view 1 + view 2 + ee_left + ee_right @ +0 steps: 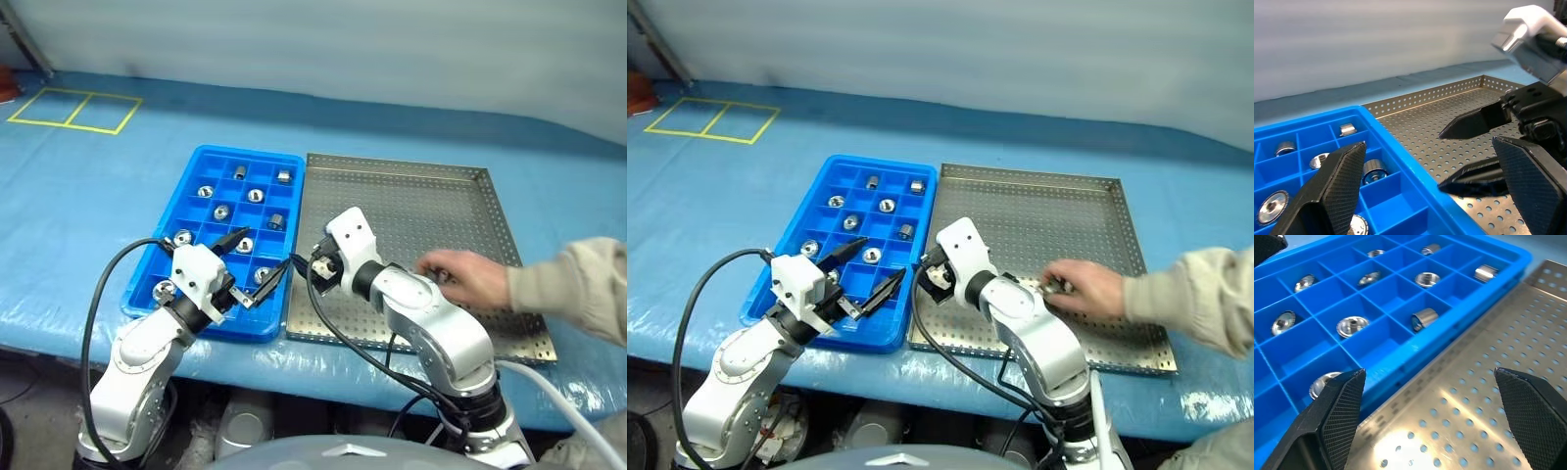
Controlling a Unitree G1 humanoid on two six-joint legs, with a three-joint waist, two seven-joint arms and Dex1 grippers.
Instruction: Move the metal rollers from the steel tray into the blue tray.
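Both pincers (245, 272) (927, 271) are gaping wide, holding nothing. A hand (468, 277) is reaching into the steel tray (460, 211); the right arm risks hitting it.

Blue plastic sheeting (88, 196) covers the table, wrinkled and glossy, reaching to the near edge. Yellow tape rectangle (74, 109) on it at far left, split by a middle line into two boxes. Pale grey wall (343, 44) behind the table. Person's hand (468, 277) with a beige sleeve (573, 286) comes in from the right, resting low. Small red-brown object (6, 86) at far-left edge, unclear.
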